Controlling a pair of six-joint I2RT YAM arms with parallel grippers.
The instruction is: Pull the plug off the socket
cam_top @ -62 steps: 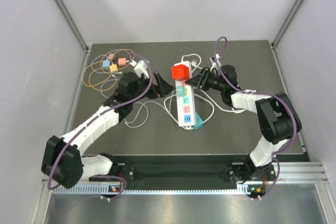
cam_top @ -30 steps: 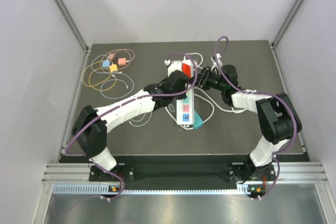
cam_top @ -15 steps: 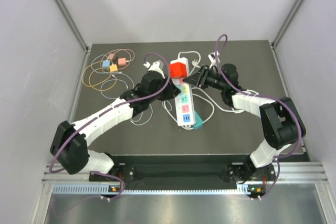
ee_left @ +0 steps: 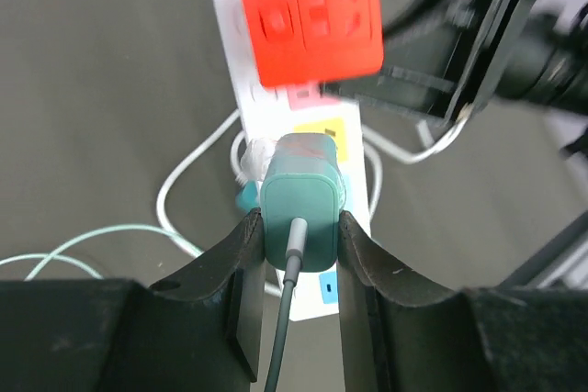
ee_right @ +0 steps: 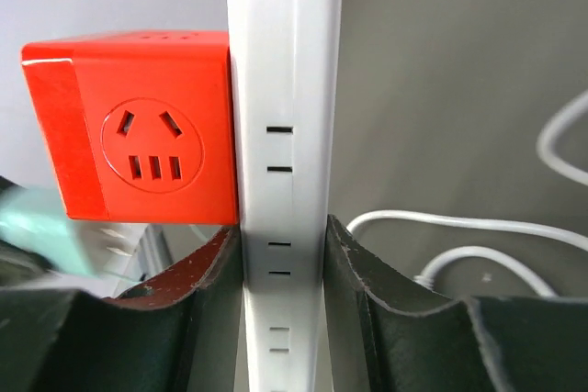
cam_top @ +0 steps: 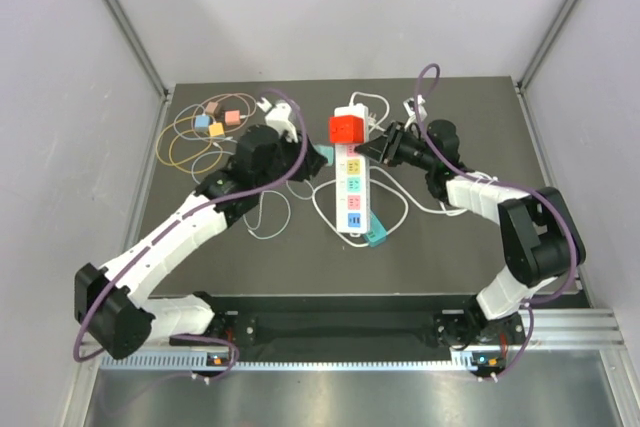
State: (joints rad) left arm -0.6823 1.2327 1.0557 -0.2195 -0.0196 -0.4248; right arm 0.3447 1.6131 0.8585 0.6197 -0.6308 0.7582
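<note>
**A:** Left wrist view, entry: your left gripper [ee_left: 300,227] has both fingers pressed against the flanks of the teal plug [ee_left: 301,192]. Its cord [ee_left: 283,355] trails back toward the camera. Is the plug out?

**B:** I judge yes. In the top external view the plug sits just left of the white power strip [cam_top: 353,192], beside it rather than over a socket face. So the pull itself looks done.

**A:** And the strip?

**B:** Your right gripper [ee_right: 283,254] is clamped across its long edge, just beside the red cube adapter [ee_right: 138,158] seated at the far end. That should be what holds the strip up off the table.

**A:** What remains?

**B:** Little, as far as I can tell. Carry the plug clear, set it down and let go with both grippers. The prongs aren't plainly visible, so check that they're free before you log it complete.
</note>
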